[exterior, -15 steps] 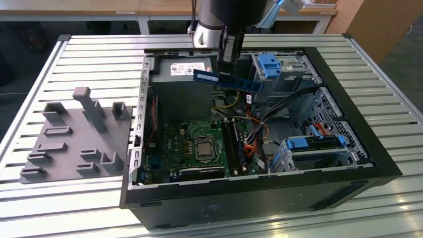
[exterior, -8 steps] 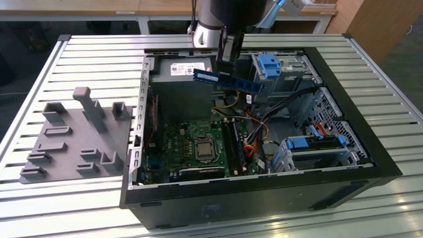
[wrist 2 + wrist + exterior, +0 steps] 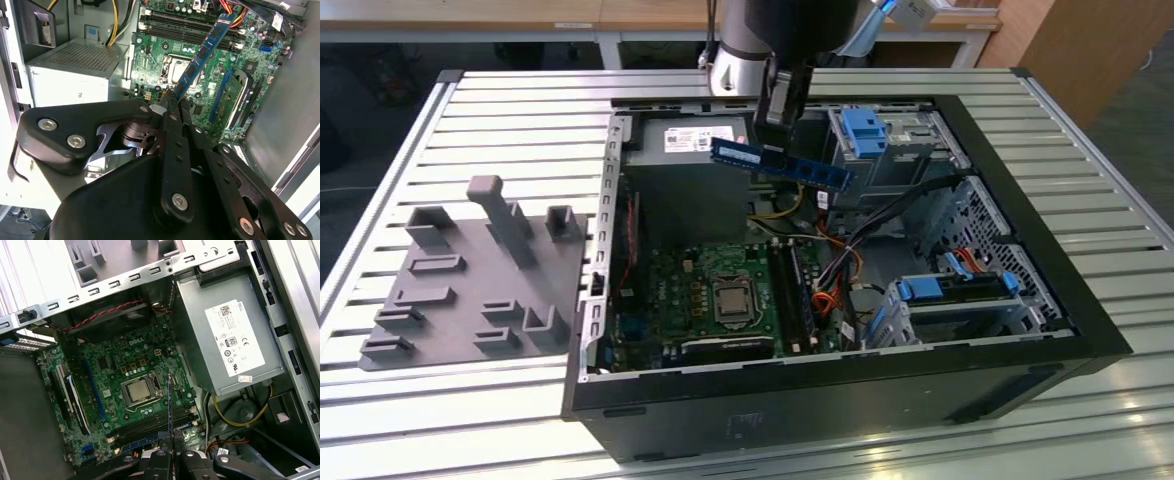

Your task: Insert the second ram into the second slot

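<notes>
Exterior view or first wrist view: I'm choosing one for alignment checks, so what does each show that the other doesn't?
Exterior view: the second ram broadside, chips visible, in the gripper above the open case. First wrist view: the ram edge-on, a thin line in front of the memory slots. Both: the motherboard, its CPU socket and the power supply.

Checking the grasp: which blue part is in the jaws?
The thin ram stick, gripped near its middle; the two chunky clips sit mounted, untouched.
</notes>
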